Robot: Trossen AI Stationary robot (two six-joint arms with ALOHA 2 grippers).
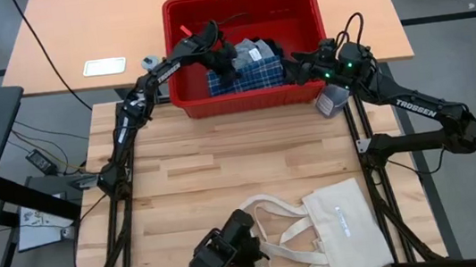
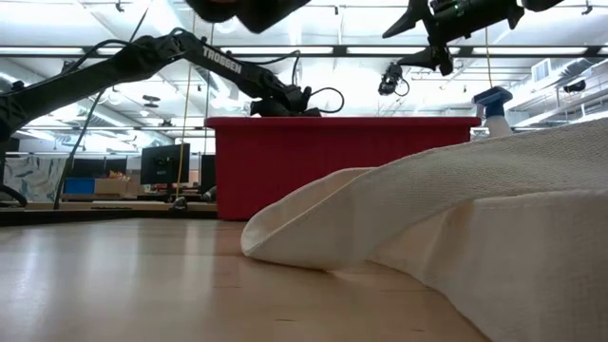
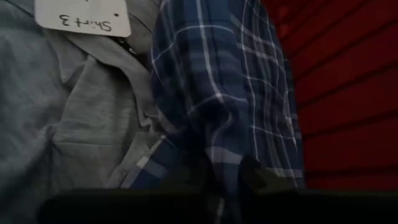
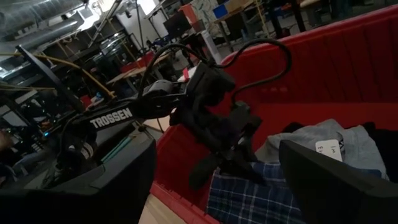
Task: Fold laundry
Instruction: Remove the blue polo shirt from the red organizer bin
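Item: plaid piece [image 1: 249, 71], lying in the far red bin [image 1: 295, 1]; soft, light, likely slippery. You are pinching its bunched fold with the left end effector [image 1: 228, 63]; right end effector [image 1: 295, 64] is hovering spread beside it.

Blue-white plaid garment [image 1: 254, 74]: lower part hidden by the red plastic bin [image 1: 252, 100] wall in high view. Left gripper [image 3: 225, 177] fingertips buried in a plaid fold, blurred dark at frame bottom. White paper tag [image 3: 84, 15] cut off by the frame edge. Cream canvas tote bag [image 1: 348, 229] runs off the high view's bottom edge. Low view: bin contents fully hidden behind its wall.
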